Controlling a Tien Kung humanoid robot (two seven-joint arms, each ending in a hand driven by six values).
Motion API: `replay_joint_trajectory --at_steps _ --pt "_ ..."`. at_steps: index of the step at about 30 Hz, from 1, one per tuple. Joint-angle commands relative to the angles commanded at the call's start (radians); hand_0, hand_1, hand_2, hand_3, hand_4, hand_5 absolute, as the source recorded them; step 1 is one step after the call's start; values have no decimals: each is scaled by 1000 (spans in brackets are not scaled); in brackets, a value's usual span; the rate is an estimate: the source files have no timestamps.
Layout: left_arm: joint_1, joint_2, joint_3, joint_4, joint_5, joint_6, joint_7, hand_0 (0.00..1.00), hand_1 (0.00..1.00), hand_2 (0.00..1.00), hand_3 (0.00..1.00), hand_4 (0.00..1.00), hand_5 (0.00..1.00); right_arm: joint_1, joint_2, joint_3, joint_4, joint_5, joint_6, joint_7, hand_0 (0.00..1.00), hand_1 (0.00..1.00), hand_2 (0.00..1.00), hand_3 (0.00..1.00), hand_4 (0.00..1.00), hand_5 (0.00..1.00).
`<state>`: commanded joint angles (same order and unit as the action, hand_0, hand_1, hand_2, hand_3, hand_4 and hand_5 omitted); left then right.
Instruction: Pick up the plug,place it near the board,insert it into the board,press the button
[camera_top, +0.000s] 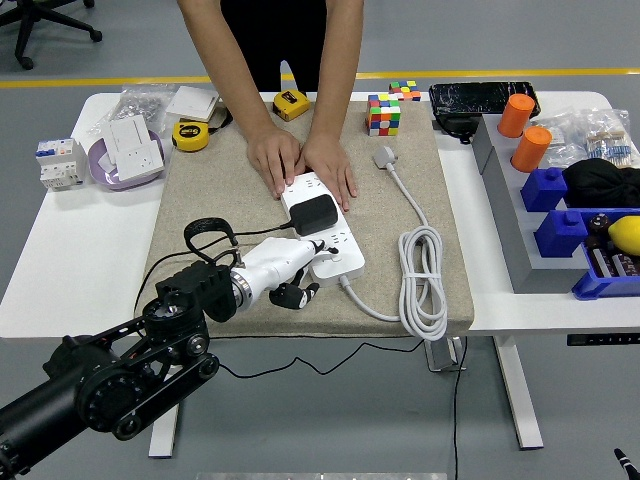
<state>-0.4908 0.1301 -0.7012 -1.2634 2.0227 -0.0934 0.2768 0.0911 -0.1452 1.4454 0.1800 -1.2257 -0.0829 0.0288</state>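
Left hand (292, 283) sits low at the near end of the power strip (322, 226), index finger stretched out onto the strip's top, the other fingers curled, holding nothing, white top of the hand touching the strip's near edge. Right arm not in view. Black plug (313, 213) is seated in the strip, near its far end, so pick, place and insert look done. Left to do, as I judge it: press the button. Can't make out the button itself; likely on the strip's near end, close to my fingertips. White cable (421, 280) runs off the strip and coils on the mat (200, 190) to the right. Further back, a person's two hands (300, 165) press flat on the strip's far end, steadying it on the tabletop (70, 250).
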Motion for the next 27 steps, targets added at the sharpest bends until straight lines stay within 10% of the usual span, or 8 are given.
replay_joint_trajectory --at_steps 27 --pt "-7 -4 6 43 2 -22 5 99 41 158 877 542 2 -2 -3 0 0 -3 0 0 755 742 722 775 998 971"
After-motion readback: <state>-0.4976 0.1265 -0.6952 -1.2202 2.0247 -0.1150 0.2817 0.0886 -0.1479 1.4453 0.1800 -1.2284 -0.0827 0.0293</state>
